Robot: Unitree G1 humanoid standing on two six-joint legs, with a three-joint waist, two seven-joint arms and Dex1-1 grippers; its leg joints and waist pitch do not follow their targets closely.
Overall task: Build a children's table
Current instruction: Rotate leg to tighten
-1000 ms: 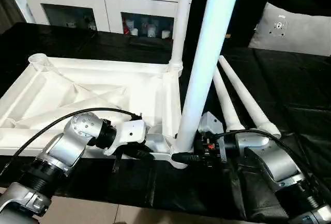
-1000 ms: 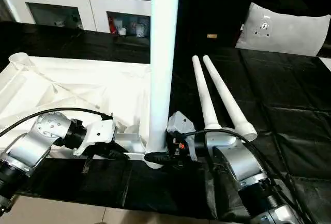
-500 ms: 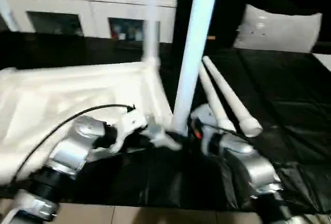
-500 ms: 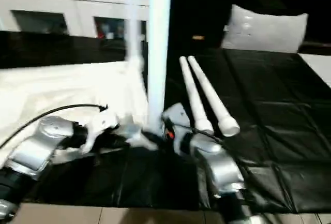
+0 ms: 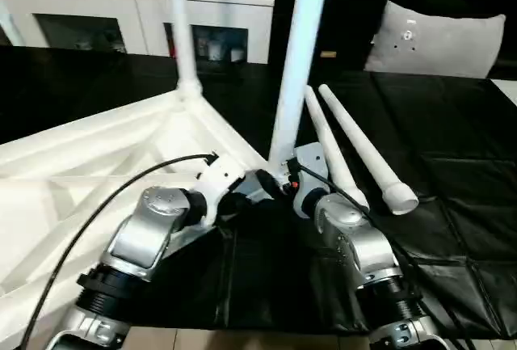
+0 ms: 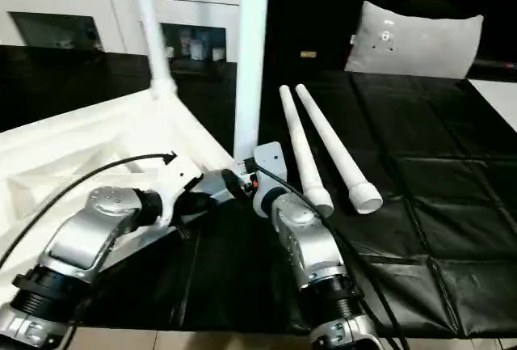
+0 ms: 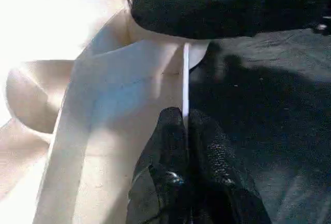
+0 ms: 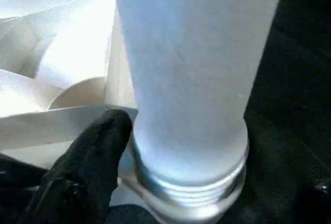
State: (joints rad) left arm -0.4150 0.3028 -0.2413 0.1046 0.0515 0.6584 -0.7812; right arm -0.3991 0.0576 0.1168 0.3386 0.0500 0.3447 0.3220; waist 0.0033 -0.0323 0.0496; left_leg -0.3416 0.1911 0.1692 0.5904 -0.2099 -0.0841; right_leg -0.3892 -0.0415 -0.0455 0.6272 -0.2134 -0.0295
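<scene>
Tabletop lies upside down on black table, two legs upright in corner sockets; left gripper pinches its rim, right gripper spread around near leg

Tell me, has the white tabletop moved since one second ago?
Yes. The tabletop has turned: its far corner, with the far upright leg, swung left, away from the two loose legs lying on the black cloth.

A grey pillow-like bag lies beyond the black table cover, beside a white cabinet.
</scene>
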